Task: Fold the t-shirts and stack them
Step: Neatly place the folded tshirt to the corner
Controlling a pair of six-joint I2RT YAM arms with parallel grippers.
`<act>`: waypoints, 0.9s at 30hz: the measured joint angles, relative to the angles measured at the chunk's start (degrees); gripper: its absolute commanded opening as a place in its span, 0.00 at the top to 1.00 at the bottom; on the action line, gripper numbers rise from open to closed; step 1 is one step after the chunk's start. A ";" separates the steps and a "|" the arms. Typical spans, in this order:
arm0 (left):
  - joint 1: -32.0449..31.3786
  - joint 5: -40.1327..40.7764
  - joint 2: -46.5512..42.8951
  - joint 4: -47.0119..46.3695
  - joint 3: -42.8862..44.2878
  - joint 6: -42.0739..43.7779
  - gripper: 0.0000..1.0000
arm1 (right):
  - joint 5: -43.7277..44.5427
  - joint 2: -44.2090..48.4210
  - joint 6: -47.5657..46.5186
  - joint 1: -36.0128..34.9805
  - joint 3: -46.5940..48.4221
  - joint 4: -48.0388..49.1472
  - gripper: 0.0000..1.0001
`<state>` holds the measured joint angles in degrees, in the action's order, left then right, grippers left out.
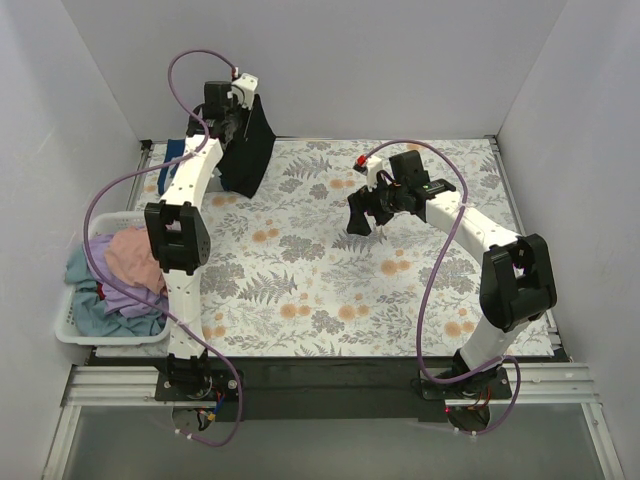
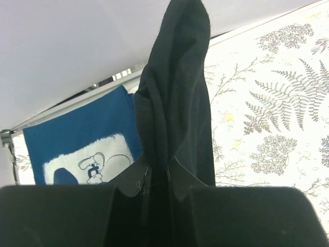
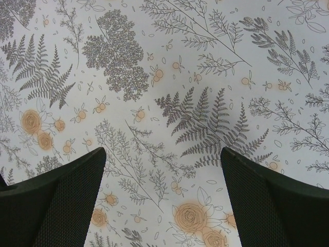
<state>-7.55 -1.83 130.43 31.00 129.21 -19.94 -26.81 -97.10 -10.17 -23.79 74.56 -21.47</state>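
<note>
- White-walled booth, with a floral-covered worktop [image 1: 300,290] under both arms.
- Clamped in the left hand [image 1: 232,128] at the far left corner: the black t-shirt [image 1: 250,155], lifted clear of the worktop and hanging in a bunched, narrow drape, not yet laid flat.
- Just beside it, lying at the far edge: the navy t-shirt [image 2: 77,139], white print facing up; whether neatly folded, cannot tell.
- Above bare floral cover near the middle: the right hand [image 3: 163,152], fingers apart, holding nothing.
- Heaped loose in the white basket [image 1: 62,335] at the left edge: the pink t-shirt [image 1: 135,255], the lavender t-shirt [image 1: 135,300] and the teal-blue t-shirt [image 1: 92,318] — all crumpled, none folded.
- Judged well short of halfway: one tee perhaps set down, one in hand, three waiting in the basket — no stack of more than one on show.
</note>
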 measured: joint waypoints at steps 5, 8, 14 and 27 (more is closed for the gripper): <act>0.28 0.13 -0.94 0.02 0.00 0.68 1.00 | -0.04 0.00 0.37 0.00 0.00 -0.74 0.02; 0.61 0.13 -1.27 0.02 0.00 0.70 1.00 | -0.24 0.00 0.59 0.00 0.00 -1.20 0.02; 1.90 -0.04 -1.60 0.07 -0.02 0.68 1.00 | -0.44 -0.04 0.87 0.00 0.00 -1.22 0.02; 2.93 -0.13 -2.19 0.02 -0.04 0.70 1.00 | -1.07 -1.31 1.05 0.00 0.31 -1.38 0.02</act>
<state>-4.62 -1.96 128.25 31.03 129.16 -19.25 -27.88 -98.41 -9.13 -23.79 74.87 -22.85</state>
